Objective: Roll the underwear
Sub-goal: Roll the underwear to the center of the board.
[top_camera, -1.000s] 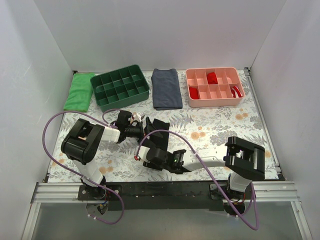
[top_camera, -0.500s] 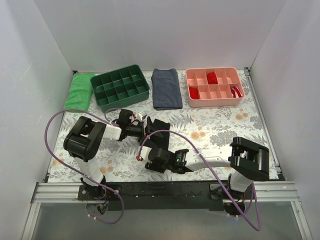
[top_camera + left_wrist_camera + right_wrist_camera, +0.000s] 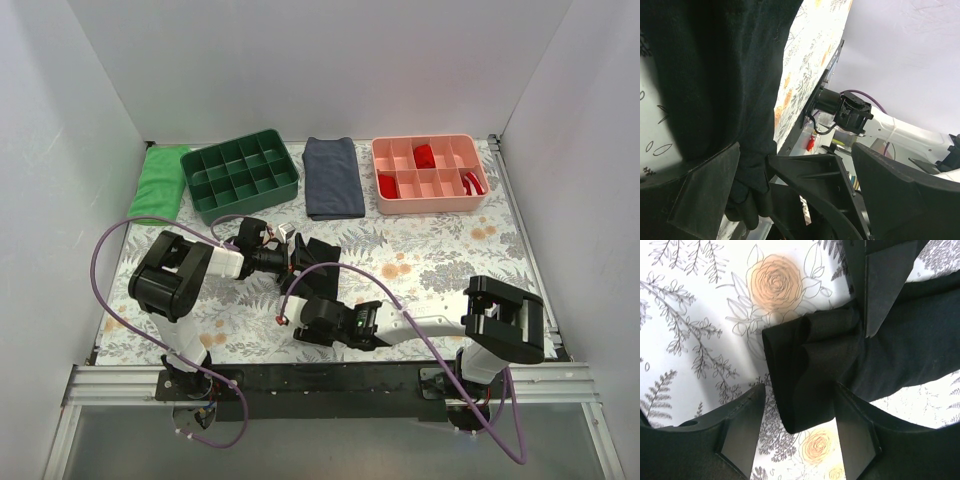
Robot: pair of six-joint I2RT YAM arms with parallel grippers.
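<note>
The black underwear (image 3: 325, 250) lies partly folded on the flowered mat (image 3: 440, 260), between the two arms. My left gripper (image 3: 296, 256) reaches in from the left and is open. In the left wrist view the black underwear (image 3: 715, 75) hangs against the left finger (image 3: 705, 195), with the left gripper (image 3: 795, 150) spread wide. My right gripper (image 3: 306, 306) comes in from the near side and is open. In the right wrist view the thick folded end of the underwear (image 3: 810, 365) sits between the jaws of the right gripper (image 3: 799, 390), with a gap on the left side.
A green compartment tray (image 3: 240, 175) stands at the back, with a green cloth (image 3: 158, 182) to its left. A folded navy-grey cloth (image 3: 332, 177) lies to its right. At the back right, a pink tray (image 3: 430, 175) holds small red rolls (image 3: 425, 155). Purple cables loop over both arms.
The right gripper's jaws have widened around the folded end and the right arm has drawn slightly to the right. The left gripper has stayed wide open, almost in place.
</note>
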